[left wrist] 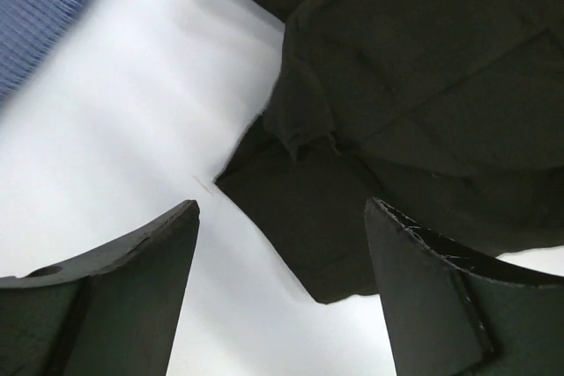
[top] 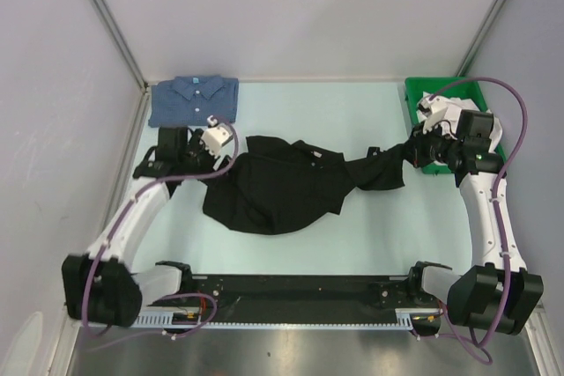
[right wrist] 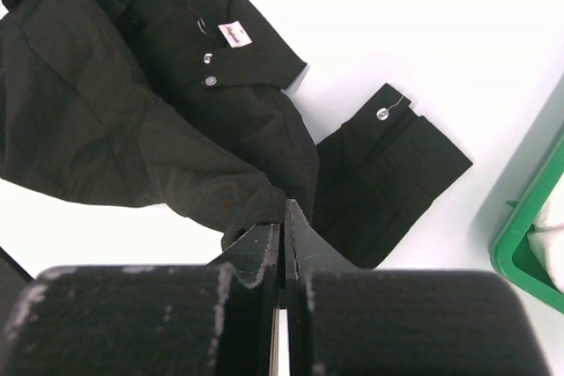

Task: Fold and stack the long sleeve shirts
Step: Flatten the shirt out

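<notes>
**Black shirt (top: 273,191) sprawled mid-tabletop, one sleeve pinched**

We find it unfolded and rumpled in the middle of the tabletop (top: 352,112), collar toward the far edge. Its sleeve (top: 379,169) is drawn out toward the right edge. The blue shirt (top: 192,99) lies folded in the far left corner, so we judge the stack is waiting on this one.

The right tool (right wrist: 284,244) is clamped tight on a small bunch of that sleeve, while the cuff (right wrist: 388,182) lies flat just beyond it. The left tool (left wrist: 282,288) hovers over the shirt's left edge, spread wide and holding nothing.

Our worries:
- The pinch takes only a little cloth, so a hard pull could slip it free.
- With the left side unpinned, pulling may drag the whole shirt toward the green bin (top: 411,99) instead of straightening it.
- The left edge is layered (folds overlap there), so closing could catch several plies.
</notes>
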### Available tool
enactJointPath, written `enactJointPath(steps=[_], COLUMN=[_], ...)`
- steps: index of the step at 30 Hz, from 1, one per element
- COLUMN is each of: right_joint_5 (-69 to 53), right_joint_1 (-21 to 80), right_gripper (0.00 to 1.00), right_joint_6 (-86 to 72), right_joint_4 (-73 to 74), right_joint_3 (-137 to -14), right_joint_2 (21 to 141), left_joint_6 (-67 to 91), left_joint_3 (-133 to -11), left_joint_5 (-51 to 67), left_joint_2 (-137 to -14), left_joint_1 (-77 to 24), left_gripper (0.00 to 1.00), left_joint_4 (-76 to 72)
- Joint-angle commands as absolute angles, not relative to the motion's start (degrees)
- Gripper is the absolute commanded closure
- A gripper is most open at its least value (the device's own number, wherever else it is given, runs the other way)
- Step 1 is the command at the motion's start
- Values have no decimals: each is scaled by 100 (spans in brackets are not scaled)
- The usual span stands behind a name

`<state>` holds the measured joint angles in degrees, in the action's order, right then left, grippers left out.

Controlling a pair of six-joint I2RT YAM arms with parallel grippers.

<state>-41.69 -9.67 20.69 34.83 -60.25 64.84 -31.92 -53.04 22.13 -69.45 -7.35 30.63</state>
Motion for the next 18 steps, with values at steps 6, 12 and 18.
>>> enactJointPath(steps=[6,12,18], right_joint_5=[-4272,-4192,-4166], right_joint_1=[-1002,-1002,-1002], right_gripper=[100,100,100], right_joint_6=[1793,1714,1635], right_joint_4=[3015,2971,2883], right_joint_3=[-6187,-6240,-6249], right_joint_2=[6398,6355,6416], left_joint_6=[-3085,-3286,-3453], left_joint_3=[-4824,-5510,-5897], left_joint_5=[-338,-992,-1213], left_joint_2=[-6474,-7767,-8489], left_joint_1=[-2513,-2804,-2795], left_gripper=[21,23,36], left_joint_4=[1731,1933,2109])
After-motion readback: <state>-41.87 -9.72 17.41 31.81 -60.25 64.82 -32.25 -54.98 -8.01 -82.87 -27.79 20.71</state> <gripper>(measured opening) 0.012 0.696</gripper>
